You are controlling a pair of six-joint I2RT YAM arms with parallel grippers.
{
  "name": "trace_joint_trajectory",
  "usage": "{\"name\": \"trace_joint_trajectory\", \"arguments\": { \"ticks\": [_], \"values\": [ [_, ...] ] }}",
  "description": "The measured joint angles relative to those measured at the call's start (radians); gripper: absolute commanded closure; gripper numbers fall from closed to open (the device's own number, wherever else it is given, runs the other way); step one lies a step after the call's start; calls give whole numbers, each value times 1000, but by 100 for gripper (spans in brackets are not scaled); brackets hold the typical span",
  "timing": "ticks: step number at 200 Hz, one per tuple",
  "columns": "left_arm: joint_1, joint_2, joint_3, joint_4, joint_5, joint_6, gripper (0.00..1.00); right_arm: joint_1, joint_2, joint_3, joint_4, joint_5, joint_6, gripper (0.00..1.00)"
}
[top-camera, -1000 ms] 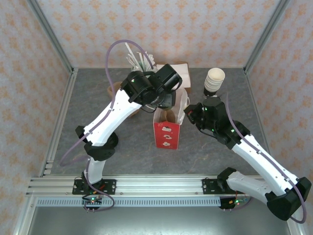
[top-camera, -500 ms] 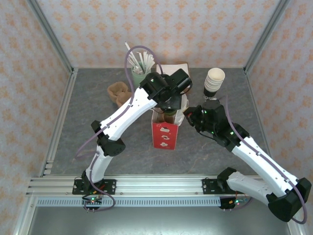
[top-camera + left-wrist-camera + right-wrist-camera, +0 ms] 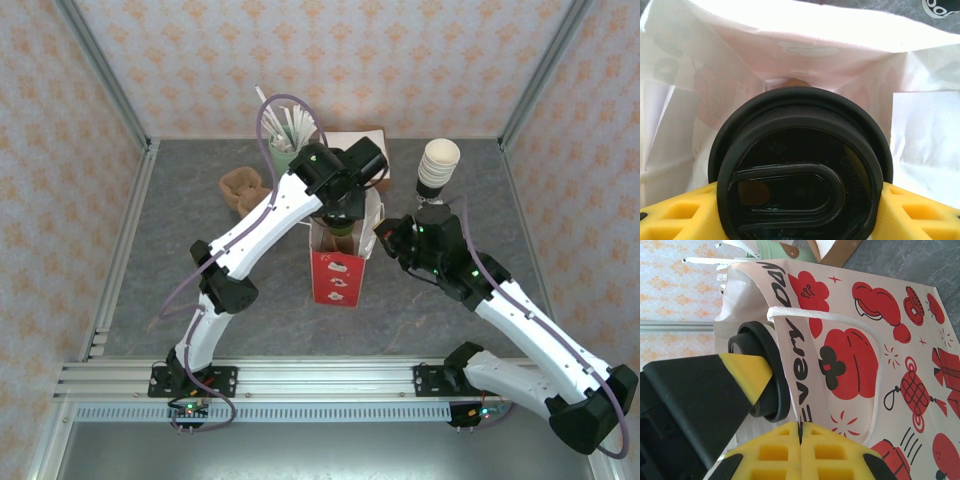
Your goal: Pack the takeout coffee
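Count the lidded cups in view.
1: the takeout coffee, held by the left gripper at the open mouth of the paper bag. The stacked cream cups have no lids; others may be hidden.

Scant room around coffee (image 3: pixel 800 170) inside bag (image 3: pixel 920 145)

Cream cup stack (image 3: pixel 438 165), straw cup (image 3: pixel 284 156), brown tray (image 3: pixel 243 190)

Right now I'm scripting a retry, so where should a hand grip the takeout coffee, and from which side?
Grip the takeout coffee by the sides of its black lid, coming from straight above. It stands upright between the walls of the paper bag, which would block any sideways approach, and the lid's wide rim lies below the fingertips. The left hand holds it so.
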Motion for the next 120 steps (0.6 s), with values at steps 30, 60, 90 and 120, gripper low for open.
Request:
{"name": "trace_joint_trajectory", "arguments": {
  "ticks": [30, 60, 90, 120],
  "values": [
    [6, 10, -5, 14, 6, 0, 39, 0, 0, 0, 0, -6, 0, 100],
    [13, 30, -14, 25, 22, 0, 39, 0, 0, 0, 0, -9, 3, 100],
    [18, 34, -46, 43, 26, 0, 39, 0, 0, 0, 0, -10, 4, 100],
    [19, 34, -80, 61, 28, 0, 39, 0, 0, 0, 0, -10, 4, 100]
  ]
}}
